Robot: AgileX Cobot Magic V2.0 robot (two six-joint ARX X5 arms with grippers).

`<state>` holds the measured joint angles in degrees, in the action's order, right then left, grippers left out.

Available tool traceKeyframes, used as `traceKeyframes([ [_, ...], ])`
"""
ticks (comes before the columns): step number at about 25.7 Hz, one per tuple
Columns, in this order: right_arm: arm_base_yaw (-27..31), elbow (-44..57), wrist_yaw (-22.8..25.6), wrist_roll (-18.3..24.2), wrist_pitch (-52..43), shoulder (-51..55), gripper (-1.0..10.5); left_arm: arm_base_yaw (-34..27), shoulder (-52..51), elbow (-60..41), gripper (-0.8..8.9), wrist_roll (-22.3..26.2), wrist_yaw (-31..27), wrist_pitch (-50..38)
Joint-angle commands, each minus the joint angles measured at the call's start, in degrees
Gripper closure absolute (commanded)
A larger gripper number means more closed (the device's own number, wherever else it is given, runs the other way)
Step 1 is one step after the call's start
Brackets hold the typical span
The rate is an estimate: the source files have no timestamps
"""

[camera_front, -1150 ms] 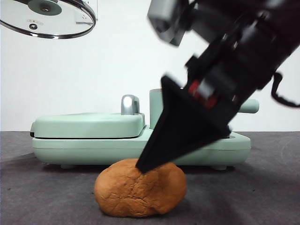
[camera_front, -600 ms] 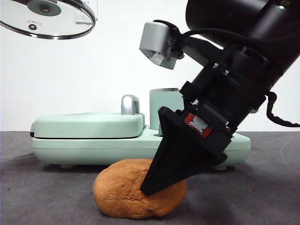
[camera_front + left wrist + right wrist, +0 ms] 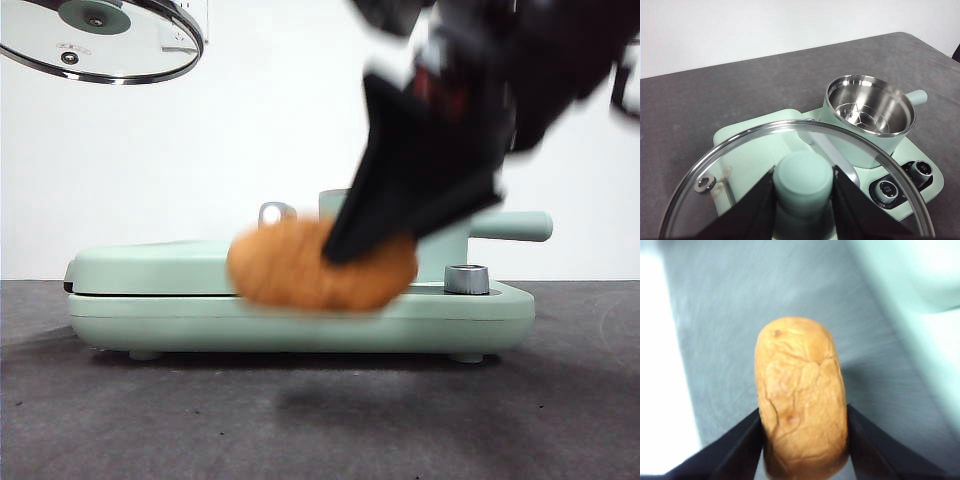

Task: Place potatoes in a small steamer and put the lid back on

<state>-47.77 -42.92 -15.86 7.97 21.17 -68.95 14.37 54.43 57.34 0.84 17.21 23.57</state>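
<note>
My right gripper (image 3: pixel 804 440) is shut on the orange-brown potato (image 3: pixel 800 390) and holds it in the air. In the front view the potato (image 3: pixel 315 265) hangs blurred above the table, in front of the mint-green appliance, with the right gripper (image 3: pixel 375 240) coming down on it from the upper right. My left gripper (image 3: pixel 802 200) is shut on the mint-green knob (image 3: pixel 802 176) of the glass lid (image 3: pixel 740 150) and holds it high above the appliance; the lid (image 3: pixel 100 38) shows at the front view's top left. The small steamer (image 3: pixel 869 117) stands open and empty on the appliance; its handle (image 3: pixel 512 226) shows in the front view.
The mint-green appliance (image 3: pixel 470 305) stands across the dark table, with a flat griddle cover (image 3: pixel 150 265) on its left half and steel control knobs (image 3: pixel 466 279) at its right. Dark table surface (image 3: pixel 300 420) lies in front of it.
My right gripper closed on the potato and lifted it off the table, up to the height of the appliance. The lid stays held at the top left.
</note>
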Motion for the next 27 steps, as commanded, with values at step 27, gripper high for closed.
traceKeyframes([
  [27, 21.31, -41.99, 8.20, -2.60, 20.76, -18.21, 7.5, 0.09, 0.02, 0.94, 8.04, 0.61, 0.17, -2.19],
])
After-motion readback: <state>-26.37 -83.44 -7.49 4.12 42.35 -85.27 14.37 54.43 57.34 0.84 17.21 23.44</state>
